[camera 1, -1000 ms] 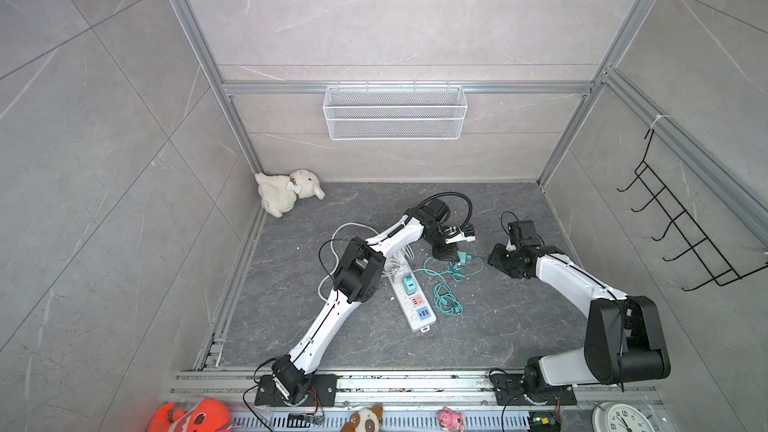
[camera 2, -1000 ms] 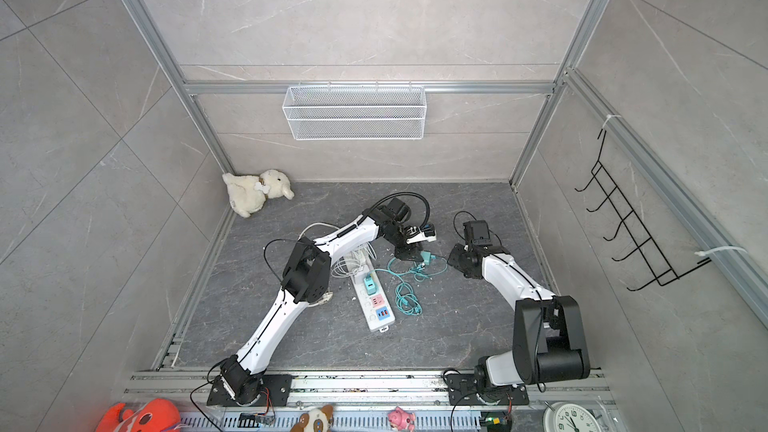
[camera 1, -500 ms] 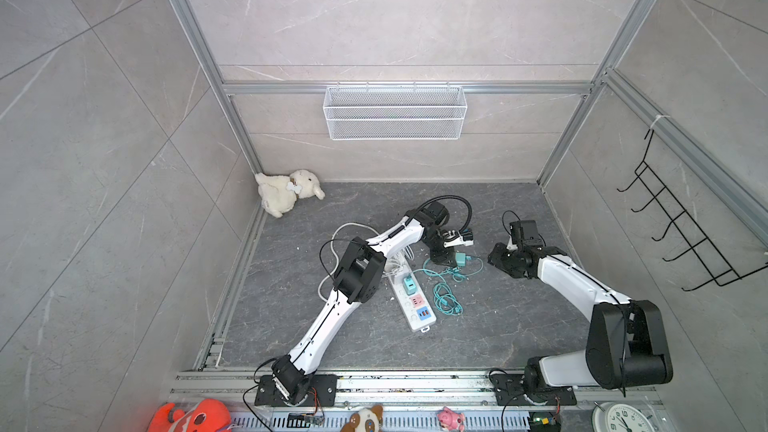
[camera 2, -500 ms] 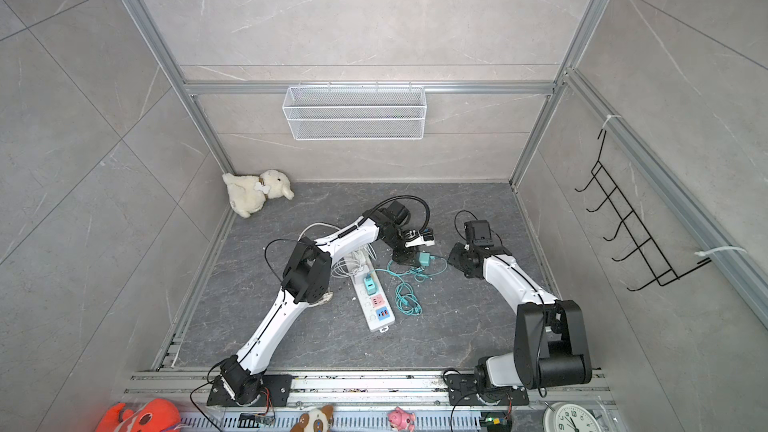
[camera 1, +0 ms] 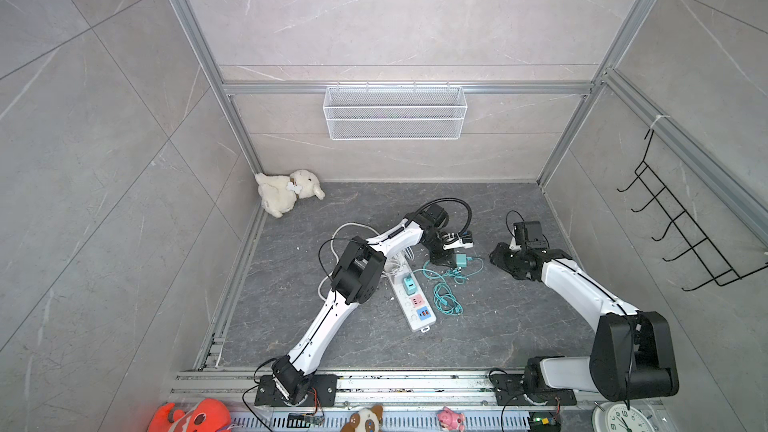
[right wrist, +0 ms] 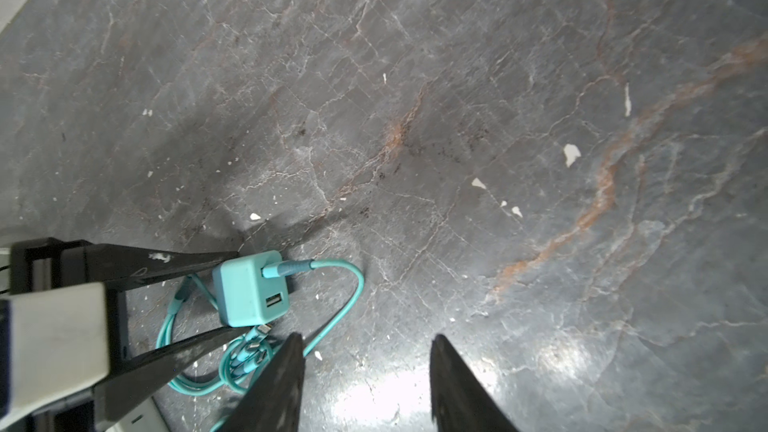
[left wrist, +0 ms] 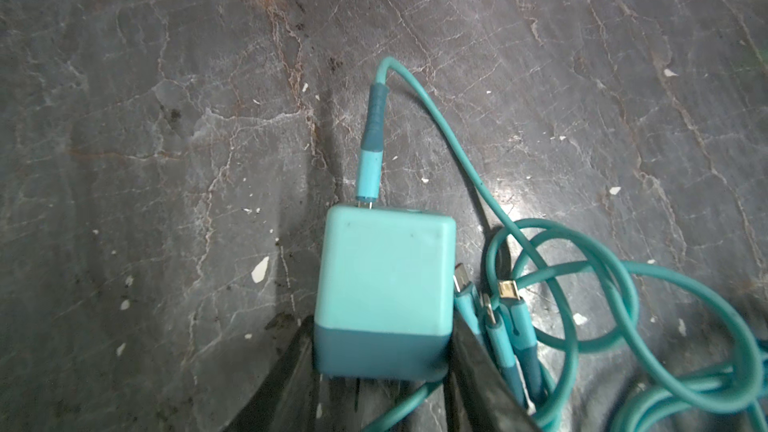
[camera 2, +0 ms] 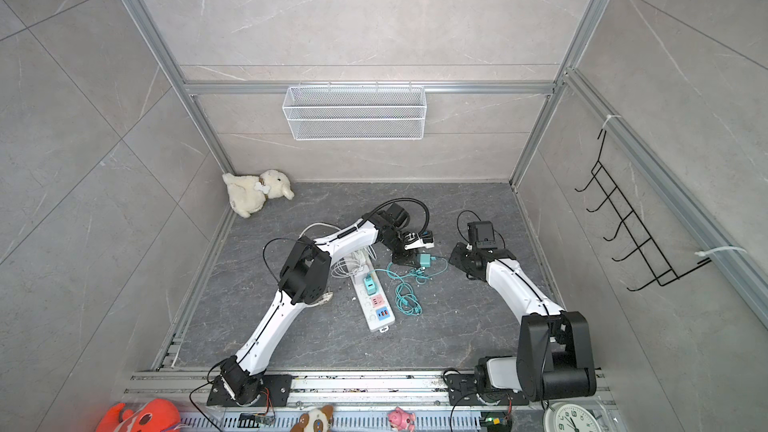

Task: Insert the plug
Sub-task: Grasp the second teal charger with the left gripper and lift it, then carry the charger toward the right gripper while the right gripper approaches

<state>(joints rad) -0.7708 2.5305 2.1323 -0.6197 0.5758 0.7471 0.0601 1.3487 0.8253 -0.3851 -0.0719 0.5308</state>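
Observation:
The plug (left wrist: 384, 280) is a teal charger cube lying on the dark floor, with a teal cable (left wrist: 582, 284) running out of its far face. My left gripper (left wrist: 381, 326) is shut on the plug, one black finger against each side of its darker base. In both top views the plug (camera 1: 462, 260) (camera 2: 424, 259) sits at the tip of the left gripper (camera 1: 446, 259), behind the white power strip (camera 1: 409, 305), which holds teal, pink and blue adaptors. My right gripper (right wrist: 365, 338) stands open and empty just right of the plug (right wrist: 251, 288).
The teal cable (camera 1: 446, 297) lies coiled beside the strip, with loose connector ends (left wrist: 498, 305) next to the plug. A white cord (camera 1: 353, 234) loops under the left arm. A plush sheep (camera 1: 286, 195) lies in the back left corner. A wire basket (camera 1: 395, 112) hangs on the back wall.
My left gripper's fingers have come together on the teal plug on the floor. The right arm has hardly moved and stays open.

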